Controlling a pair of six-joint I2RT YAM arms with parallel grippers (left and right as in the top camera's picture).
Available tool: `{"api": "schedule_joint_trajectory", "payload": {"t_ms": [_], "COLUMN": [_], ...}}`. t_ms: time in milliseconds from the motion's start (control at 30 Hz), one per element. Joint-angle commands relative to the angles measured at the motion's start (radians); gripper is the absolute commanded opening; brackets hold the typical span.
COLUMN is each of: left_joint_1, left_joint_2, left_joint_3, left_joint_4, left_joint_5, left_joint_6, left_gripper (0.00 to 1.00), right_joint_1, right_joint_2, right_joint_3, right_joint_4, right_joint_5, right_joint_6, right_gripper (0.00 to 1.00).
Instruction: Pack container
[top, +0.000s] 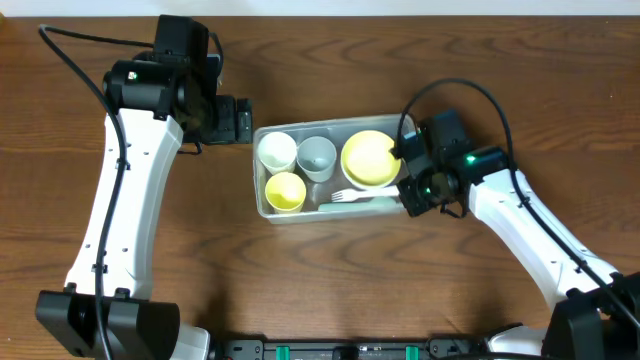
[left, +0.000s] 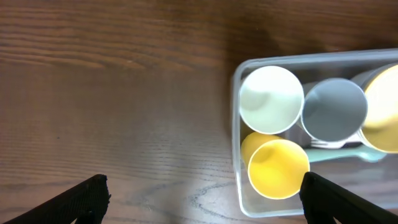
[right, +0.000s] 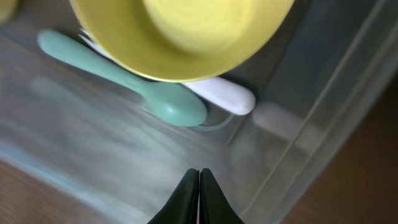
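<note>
Container (top: 340, 213) holding cups (top: 277, 151), yellow bowl (top: 368, 158)

Work surface: a dark brown, wood-grain table (top: 330, 290) filled nearly the whole overhead view. A narrow pale strip (top: 420, 7) ran along its far edge; whether wall or floor could not be told. Soft light left a faint sheen on the grain.

There is one clear container (top: 330, 214) and three cups: one white cup (top: 277, 151), one grey cup (top: 317, 155) and one yellow cup (top: 285, 191). There is also one yellow bowl (top: 369, 158), and two pieces of cutlery, one white fork (top: 345, 196) and one teal spoon (right: 168, 104). Two robot arms are in view: one left arm (top: 120, 210) and one right arm (top: 530, 230).
</note>
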Motion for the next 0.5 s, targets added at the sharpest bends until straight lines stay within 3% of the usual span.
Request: {"api": "schedule_joint_trajectory", "payload": {"t_ms": [0,267,467], "left_joint_1": [0.003,0.003,0.003], "left_joint_2": [0.001,0.001,0.001], "left_joint_3": [-0.006,-0.006,-0.006], "left_joint_4": [-0.001,-0.001,-0.001], "left_joint_5": [-0.015,-0.015,-0.015], "left_joint_6": [0.013,0.013,0.013], "left_gripper": [0.98,0.98,0.98], "right_joint_1": [0.007,0.007,0.0], "right_joint_2": [0.003,0.002,-0.037], "right_joint_3": [-0.019,-0.011,0.119], "right_joint_4": [-0.004,0.04,0.093], "right_joint_5": [0.006,0.002,0.007], "right_joint_6": [0.019,0.019,0.02], "right_gripper": [0.04,0.04,0.08]}}
